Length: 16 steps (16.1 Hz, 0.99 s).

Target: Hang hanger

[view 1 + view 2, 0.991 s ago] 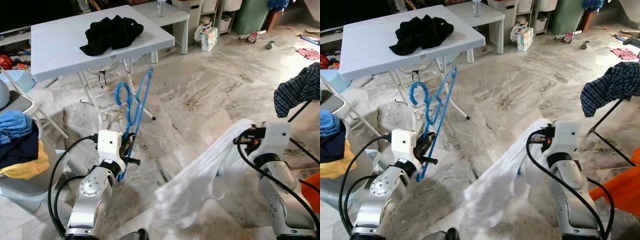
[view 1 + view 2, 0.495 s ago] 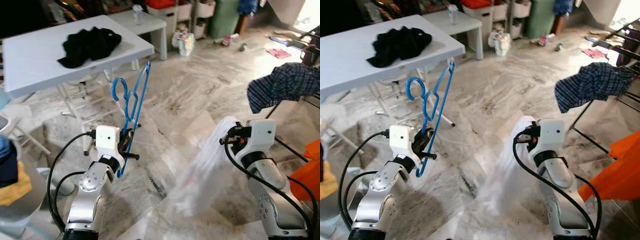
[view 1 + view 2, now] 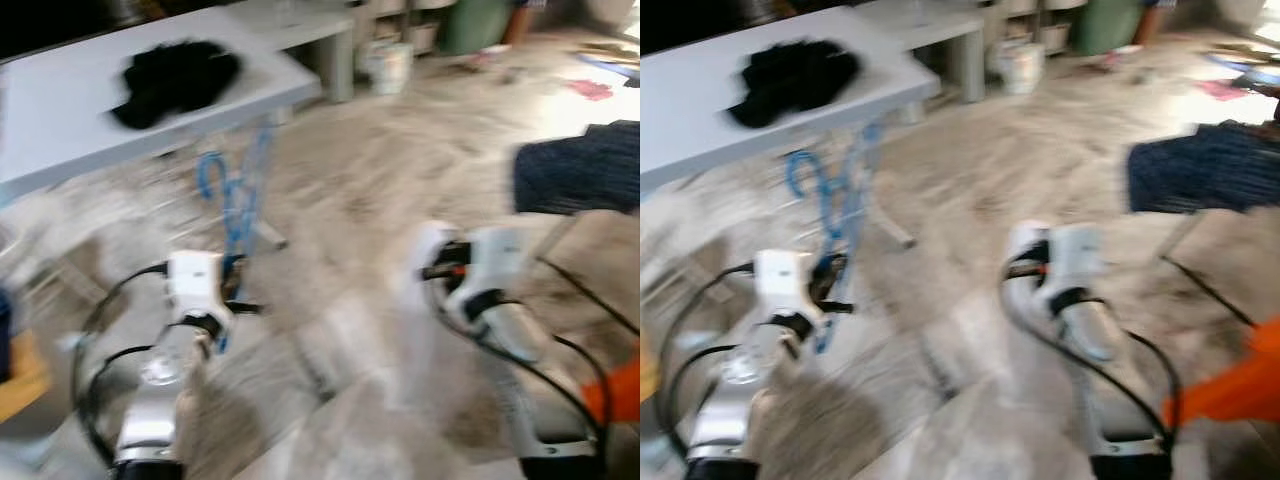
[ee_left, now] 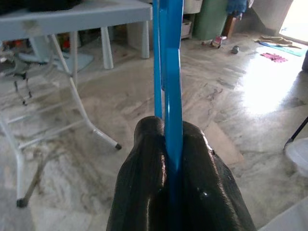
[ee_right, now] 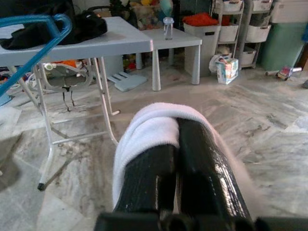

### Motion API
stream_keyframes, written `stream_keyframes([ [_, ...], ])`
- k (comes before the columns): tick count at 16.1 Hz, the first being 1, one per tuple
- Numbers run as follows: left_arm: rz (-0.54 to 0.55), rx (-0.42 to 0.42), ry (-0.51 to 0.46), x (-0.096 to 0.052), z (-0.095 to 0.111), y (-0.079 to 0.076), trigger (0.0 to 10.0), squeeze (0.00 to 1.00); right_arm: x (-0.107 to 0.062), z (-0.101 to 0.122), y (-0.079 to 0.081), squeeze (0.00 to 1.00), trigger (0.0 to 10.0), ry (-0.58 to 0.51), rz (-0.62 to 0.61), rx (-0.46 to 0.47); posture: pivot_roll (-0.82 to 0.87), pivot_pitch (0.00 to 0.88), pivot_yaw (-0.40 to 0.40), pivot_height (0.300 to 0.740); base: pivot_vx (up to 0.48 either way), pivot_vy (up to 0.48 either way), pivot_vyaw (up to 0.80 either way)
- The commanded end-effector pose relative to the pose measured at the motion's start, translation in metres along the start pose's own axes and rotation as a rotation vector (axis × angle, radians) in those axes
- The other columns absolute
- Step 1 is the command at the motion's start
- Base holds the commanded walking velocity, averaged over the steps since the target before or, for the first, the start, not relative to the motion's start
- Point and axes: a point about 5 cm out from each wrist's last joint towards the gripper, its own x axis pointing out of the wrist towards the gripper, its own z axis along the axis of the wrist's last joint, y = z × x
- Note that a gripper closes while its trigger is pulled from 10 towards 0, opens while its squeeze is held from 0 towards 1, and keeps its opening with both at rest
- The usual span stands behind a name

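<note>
Surface (image 5: 96,45): white folding type, ahead of both hands; black garment (image 3: 175,78) heaped on top. Second, lower white surface (image 5: 175,38) beyond, carrying a bottle (image 5: 167,27). Floor (image 4: 231,96): veined marble.

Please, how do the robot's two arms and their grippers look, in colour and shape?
Both arms are silver with rounded joints, a white boxy wrist block and looping black cables. The left gripper and right gripper each have two long, glossy black fingers.

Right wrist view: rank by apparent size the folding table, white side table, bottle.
1. Folding table, largest, though nearer the camera.
2. White side table.
3. Bottle, smallest.
</note>
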Motion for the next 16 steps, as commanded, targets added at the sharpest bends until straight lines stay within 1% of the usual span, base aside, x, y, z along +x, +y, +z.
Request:
stream_keyframes([
  [1, -0.004, 0.001, -0.021, -0.002, 0.004, -0.005, 10.0, 0.0, 0.002, 0.007, -0.001, 0.0, 10.0, -0.035, 0.018, 0.004, 0.0, 0.041, 0.023, 0.74, 0.442, 0.0, 0.0],
  [3, 0.013, 0.003, -0.024, -0.004, 0.004, -0.002, 10.0, 0.0, 0.004, 0.006, 0.005, 0.0, 10.0, -0.032, 0.035, 0.008, 0.02, 0.037, 0.013, 0.74, 0.441, 0.0, 0.0],
  [5, 0.035, 0.007, -0.022, -0.007, 0.004, 0.001, 10.0, 0.0, 0.005, 0.004, 0.01, 0.0, 10.0, -0.019, 0.032, 0.038, 0.03, 0.037, 0.013, 0.74, 0.441, 0.0, 0.0],
  [6, 0.039, 0.007, -0.022, -0.008, 0.004, 0.001, 10.0, 0.0, 0.004, 0.004, 0.01, 0.0, 10.0, -0.023, 0.026, 0.022, 0.03, 0.037, 0.014, 0.74, 0.439, 0.0, 0.0],
  [7, 0.039, 0.007, -0.02, -0.008, 0.004, 0.001, 10.0, 0.0, 0.003, 0.004, 0.008, 0.0, 10.0, -0.033, 0.021, 0.03, 0.03, 0.038, 0.016, 0.74, 0.439, 0.0, 0.47],
  [12, 0.03, 0.003, -0.008, -0.003, 0.002, -0.003, 10.0, 0.0, 0.001, 0.003, 0.007, 0.0, 10.0, -0.032, -0.003, 0.041, 0.0, 0.039, 0.029, 0.74, 0.423, 0.0, 0.8],
  [13, 0.038, 0.004, 0.005, -0.003, 0.001, -0.002, 10.0, 0.0, 0.0, 0.002, 0.007, 0.0, 10.0, -0.033, -0.002, 0.044, 0.01, 0.04, 0.031, 0.74, 0.322, 0.0, 0.6],
  [15, 0.068, 0.008, 0.02, -0.003, -0.001, -0.001, 10.0, 0.0, 0.001, 0.002, 0.007, 0.0, 10.0, -0.034, -0.004, 0.049, 0.01, 0.044, 0.031, 0.74, 0.0, 0.0, 0.0],
  [16, 0.094, 0.023, -0.003, -0.002, 0.001, 0.0, 10.0, 0.0, 0.001, 0.001, 0.007, 0.0, 10.0, -0.032, -0.007, 0.051, 0.01, 0.054, 0.032, 0.74, 0.0, 0.0, 0.0],
])
